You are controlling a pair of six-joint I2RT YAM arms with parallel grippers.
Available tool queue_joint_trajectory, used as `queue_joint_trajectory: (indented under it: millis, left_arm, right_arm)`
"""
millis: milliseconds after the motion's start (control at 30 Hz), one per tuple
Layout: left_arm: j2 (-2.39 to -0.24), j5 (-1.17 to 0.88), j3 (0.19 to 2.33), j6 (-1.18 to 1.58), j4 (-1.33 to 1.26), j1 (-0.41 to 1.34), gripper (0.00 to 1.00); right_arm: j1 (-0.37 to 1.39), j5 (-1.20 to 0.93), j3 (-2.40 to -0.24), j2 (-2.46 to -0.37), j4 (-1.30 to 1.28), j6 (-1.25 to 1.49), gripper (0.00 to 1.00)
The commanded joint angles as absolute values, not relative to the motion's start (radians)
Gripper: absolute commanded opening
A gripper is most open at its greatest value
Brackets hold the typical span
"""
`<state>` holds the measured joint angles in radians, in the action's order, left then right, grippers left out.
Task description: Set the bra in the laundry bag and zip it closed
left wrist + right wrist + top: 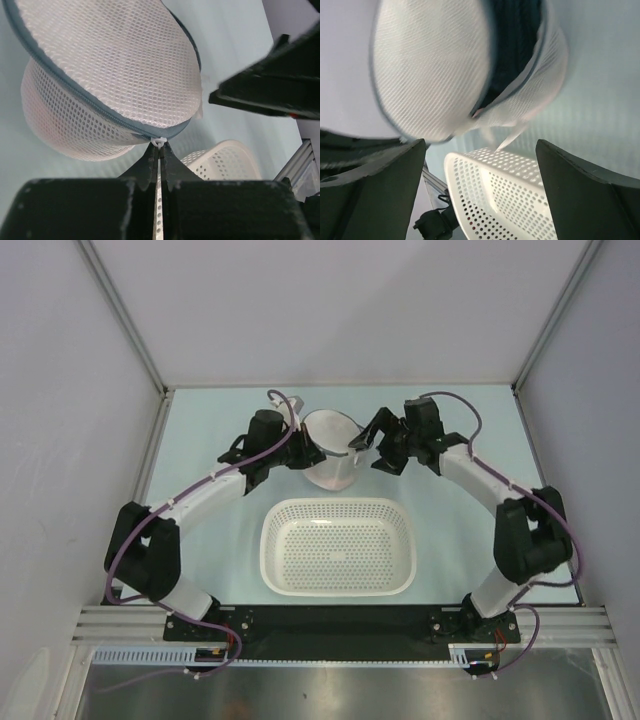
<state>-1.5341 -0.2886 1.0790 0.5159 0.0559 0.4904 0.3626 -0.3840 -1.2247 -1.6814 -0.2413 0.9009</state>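
While the laundry bag [332, 462] sits on the table [200, 440] at the far middle, between my two arms, I have a tool at each side of it. My left gripper [159, 150] is clenched tight, its fingertips pressed together on the small white zip pull [159, 142], which hangs where the grey zip [75, 92] runs round the rim. My right gripper [477, 147] is released, with its fingers spread wide. It hangs just beside the bag's right side and grasps nothing.

The bag leans over with its round flap lid [427, 65] standing up and away from the body, so the mouth gapes and the zip is not yet run shut. Through that gap the right wrist camera shows something dark inside [515, 45]. It may be the bra, but the picture is too blurred there for me to be sure.

Nearer my bases stands a white perforated basket [270, 540], upright, just in front of the bag and apart from both grippers.
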Motion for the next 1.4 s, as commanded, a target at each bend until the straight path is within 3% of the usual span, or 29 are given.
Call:
queue_joint_trajectory:
  millis: [0,100,233,400,900,967,1033,1100,1133,1233,1367]
  left_arm:
    - [-1.532,-0.333,1.074,0.548,-0.028,0.505,0.0]
    - [-1.526,-0.331,1.06,0.548,-0.028,0.517,0.0]
    - [-1.525,-0.328,1.051,0.546,-0.029,0.538,0.0]
    - [-1.522,-0.316,1.048,0.546,-0.025,0.574,0.0]
    - [-1.532,-0.336,1.04,0.555,-0.057,0.609,0.0]
    - [-1.539,-0.344,1.043,0.552,-0.057,0.611,0.0]
    - [-1.536,-0.341,1.039,0.545,-0.06,0.612,0.0]
    - [-1.528,-0.325,1.025,0.534,-0.055,0.611,0.0]
    - [-1.525,-0.315,1.022,0.531,-0.051,0.609,0.0]
    - [-1.525,-0.252,1.028,0.522,0.011,0.589,0.0]
    - [-1.519,-0.176,1.006,0.606,0.094,0.447,0.0]
  right_arm:
    - [0.425,-0.221,-1.194,-1.517,-0.276,0.926,0.98]
    - [0.446,-0.212,-1.166,-1.49,-0.282,0.983,1.0]
    - [0.501,-0.198,-1.054,-1.45,-0.108,1.179,1.0]
    - [0.537,-0.169,-0.953,-1.46,0.112,1.305,0.87]
    - [0.54,-0.132,-0.908,-1.512,0.192,1.402,0.66]
    - [0.535,-0.147,-0.926,-1.549,0.209,1.404,0.53]
    - [0.526,-0.156,-0.937,-1.571,0.209,1.399,0.32]
    - [0.519,-0.176,-0.945,-1.592,0.204,1.372,0.24]
    - [0.499,-0.189,-0.948,-1.6,0.203,1.355,0.15]
    - [0.433,-0.319,-1.0,-1.66,0.192,1.237,0.03]
    - [0.348,-0.589,-1.097,-1.755,0.184,1.053,0.0]
